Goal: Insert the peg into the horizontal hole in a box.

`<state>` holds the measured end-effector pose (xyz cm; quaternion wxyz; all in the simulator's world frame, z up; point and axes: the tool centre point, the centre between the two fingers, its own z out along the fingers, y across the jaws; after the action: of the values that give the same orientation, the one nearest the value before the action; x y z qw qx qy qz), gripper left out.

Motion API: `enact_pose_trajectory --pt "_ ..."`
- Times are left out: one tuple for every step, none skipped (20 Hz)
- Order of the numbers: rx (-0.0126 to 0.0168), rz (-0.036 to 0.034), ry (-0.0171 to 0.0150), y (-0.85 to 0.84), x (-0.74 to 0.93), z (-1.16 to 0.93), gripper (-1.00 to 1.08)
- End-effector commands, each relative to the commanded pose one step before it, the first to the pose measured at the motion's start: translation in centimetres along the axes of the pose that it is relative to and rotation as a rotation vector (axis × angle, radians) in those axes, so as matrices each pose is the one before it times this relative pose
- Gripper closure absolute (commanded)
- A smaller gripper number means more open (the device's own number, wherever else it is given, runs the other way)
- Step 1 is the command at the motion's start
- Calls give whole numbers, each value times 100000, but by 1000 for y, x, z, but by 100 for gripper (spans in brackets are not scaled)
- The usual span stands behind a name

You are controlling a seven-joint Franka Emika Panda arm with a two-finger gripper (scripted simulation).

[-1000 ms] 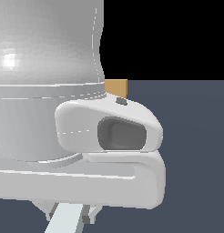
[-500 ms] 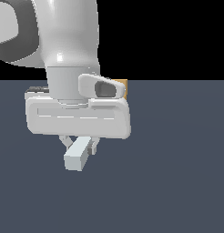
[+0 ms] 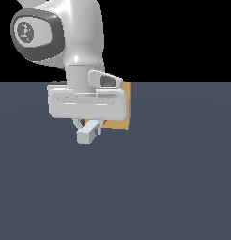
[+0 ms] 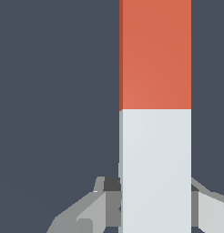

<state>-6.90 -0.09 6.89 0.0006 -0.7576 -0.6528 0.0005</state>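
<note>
Peg (image 4: 155,113) between end effector (image 4: 155,207) fingers

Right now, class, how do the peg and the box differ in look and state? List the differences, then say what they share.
1. The peg is a slim bar; the box is a much wider flat block.
2. The peg is two-toned, orange-red and pale grey-white; the box is plain tan.
3. The peg sits gripped between the fingers of the gripper; the box stands free behind, mostly hidden.

Both have flat sides and square edges.
</note>
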Motion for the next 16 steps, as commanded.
enact_pose_trajectory --pt "-161 812 -8 -161 1290 -290 108" --pt "-1 176 -2 -59 409 -66 108" --pt "0 162 -2 -48 352 -58 108" --pt "0 129 -1 -38 304 -49 108" --pt "0 109 -1 -26 249 -40 108" --pt "0 85 0 -14 198 -32 108" --pt "0 69 0 -2 141 -23 108" --pt "1 49 1 11 87 -14 108" --pt "0 0 0 21 48 -6 108" --pt "0 0 0 35 -17 3 108" --pt "0 0 0 18 -25 4 108" --pt "0 0 0 0 0 0 108" --pt "0 0 0 0 0 0 108" --pt "0 0 0 0 0 0 108" --pt "164 -52 -36 -65 -2 75 108" --pt "0 0 0 0 0 0 108"
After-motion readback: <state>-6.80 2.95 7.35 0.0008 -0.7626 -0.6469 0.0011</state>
